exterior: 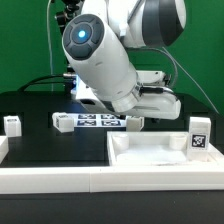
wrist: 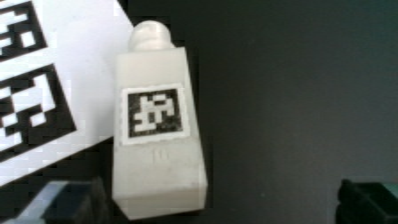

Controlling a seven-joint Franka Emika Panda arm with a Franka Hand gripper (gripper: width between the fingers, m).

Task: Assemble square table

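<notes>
Hovering above the black worktop (exterior: 30,105), the claw (wrist: 210,203) of the white robot arm (exterior: 110,60) stood wide open and held nothing. In the wrist view its dark fingertips (wrist: 54,205) showed on either side of a short white plastic block leg (wrist: 160,160). That leg lay flat just beside the marker board (wrist: 36,90), tag upward, with a small rounded peg (wrist: 151,35) at the end away from the claw. From the exterior view I counted three such legs along the worktop: one far to that view's left (exterior: 12,123) and two flanking the board (exterior: 62,121) (exterior: 135,122). Of the pair, the one to the right of the board in that view sat under the claw. The large white square plastic tray-like tabletop (exterior: 160,152) lay nearer the camera on that view's right, with one leg already standing in its corner. The leg looked light, stiff and smooth, so it would likely neither crush nor bend, though it might skid or twist under a careless squeeze. To my eye the safest hold was across its two long flat sides at mid-body, keeping clear of the peg.
</notes>
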